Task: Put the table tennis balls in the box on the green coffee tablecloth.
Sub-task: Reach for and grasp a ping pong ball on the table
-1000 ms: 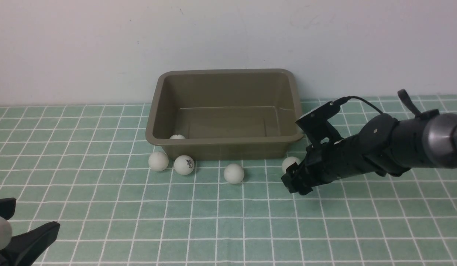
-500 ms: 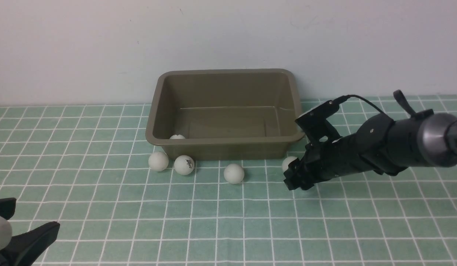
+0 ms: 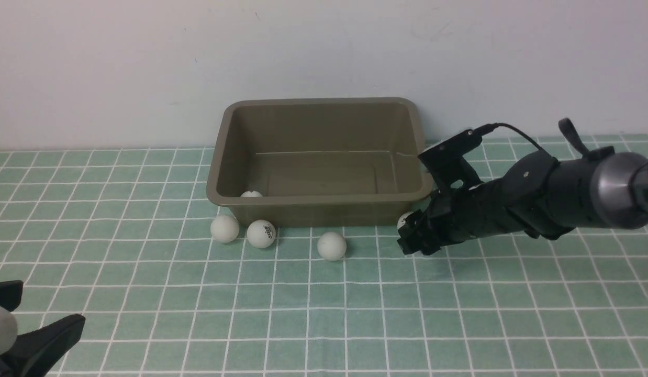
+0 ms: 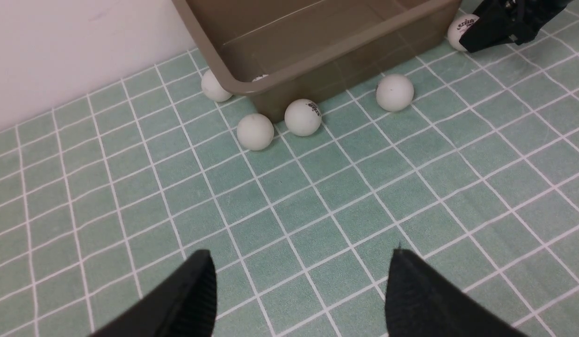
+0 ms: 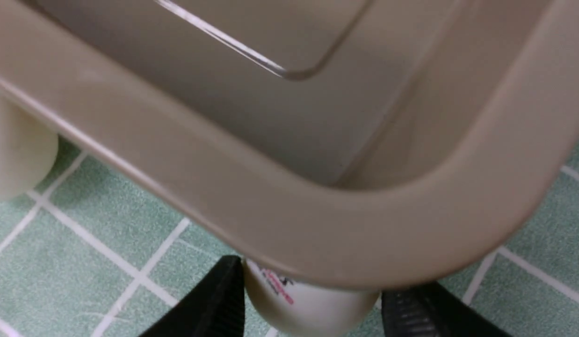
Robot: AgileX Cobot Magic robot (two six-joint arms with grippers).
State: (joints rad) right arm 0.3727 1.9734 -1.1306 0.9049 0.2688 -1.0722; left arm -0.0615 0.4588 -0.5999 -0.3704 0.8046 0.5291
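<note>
Right pincer (image 3: pixel 409 236) is closed on the gripped ball (image 3: pixel 403 221), its arm reaching in low from the right.

Front view: the gripped ball lies just beside the near right corner of the box (image 3: pixel 324 201), partly hidden by the pincer. Whether it touches the cloth (image 3: pixel 460 324) cannot be told. The olive-brown box stands on the green checked cloth. One inside ball (image 3: pixel 251 194) rests in the box against the near wall, toward the left corner. Three loose balls lie on the cloth before that wall. A plain ball (image 3: pixel 224 229) and a printed ball (image 3: pixel 261 233) sit just beside each other at the left corner, and a middle ball (image 3: pixel 332 246) lies apart from them. Left pincer (image 3: pixel 52 302) hangs at the lower left, well apart from the balls, jaws spread and empty.

Left wrist view: the left pincer's fingers (image 4: pixel 196 295) stand wide over bare cloth. Beyond them lie the plain ball (image 4: pixel 255 132), printed ball (image 4: pixel 302 117) and middle ball (image 4: pixel 394 92). A side ball (image 4: pixel 216 86) sits just beside the box's left corner, under the rim. The gripped ball (image 4: pixel 460 32) shows a dark logo at the right pincer's tip.

Right wrist view: both fingers (image 5: pixel 214 304) flank the gripped ball (image 5: pixel 308 304), whose top is hidden behind the rounded rim corner of the box (image 5: pixel 317 234).
</note>
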